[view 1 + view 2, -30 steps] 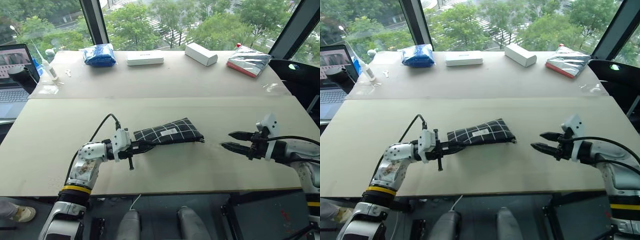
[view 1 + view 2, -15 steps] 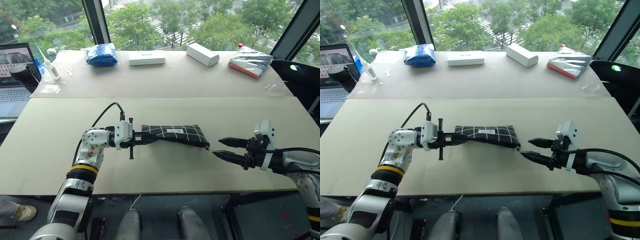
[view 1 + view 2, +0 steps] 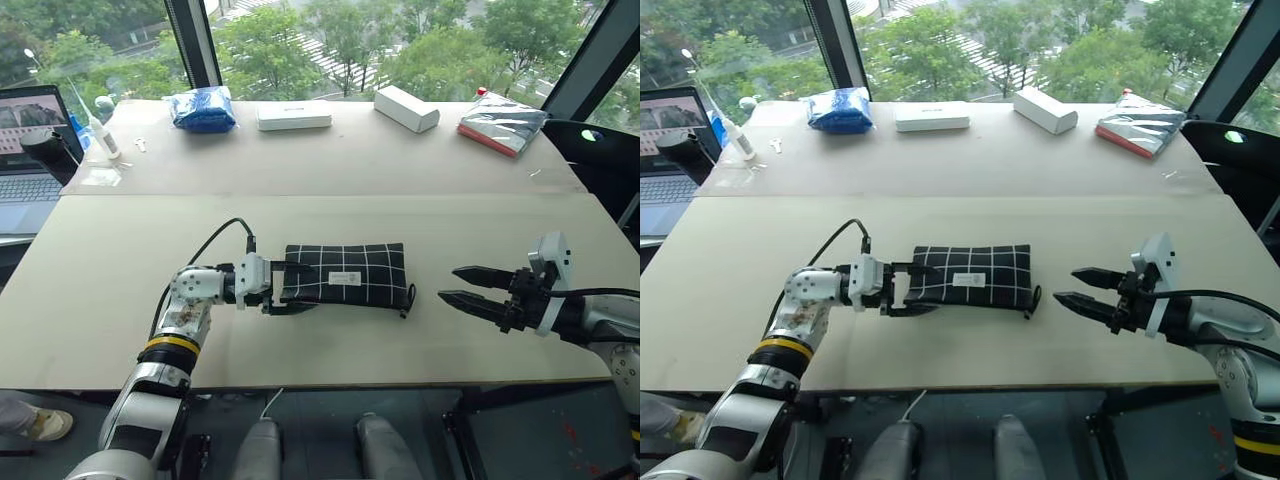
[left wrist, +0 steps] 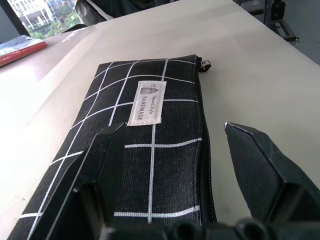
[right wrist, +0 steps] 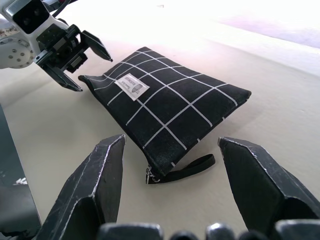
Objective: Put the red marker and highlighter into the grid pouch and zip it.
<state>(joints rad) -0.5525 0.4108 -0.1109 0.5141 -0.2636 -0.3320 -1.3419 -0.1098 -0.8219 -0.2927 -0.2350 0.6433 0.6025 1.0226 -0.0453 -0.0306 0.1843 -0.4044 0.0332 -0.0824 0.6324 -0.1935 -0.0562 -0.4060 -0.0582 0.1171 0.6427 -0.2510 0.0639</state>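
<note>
Trees fill the windows beyond the pale table point(image 3: 420, 180), and along its far edge sit a blue bundle point(image 3: 202, 108), two white boxes point(image 3: 292, 116) and a silver packet point(image 3: 498, 122), with a laptop point(image 3: 25, 150) off at nine o'clock. Centre stage, the grid pouch point(image 3: 345, 274) lies flat, label up, its zipper running shut along the near edge, with the pull and black strap at the three o'clock end. No red marker or highlighter lies on the table, so I judge both to be inside and the job close to finished.

The left gripper point(image 3: 290, 285) sits at the pouch's nine o'clock end with its fingers point(image 4: 102, 165) spread apart, one over the fabric and one just off the near edge, clamping nothing. The right gripper point(image 3: 462, 285) hovers at three o'clock, jaws likewise apart and empty, near the strap but not touching.

The risk from here: that left finger hangs right over the cloth, so a careless withdrawal could snag the pouch and drag it. A stray brush from the right could catch the strap and tug the zip open.
</note>
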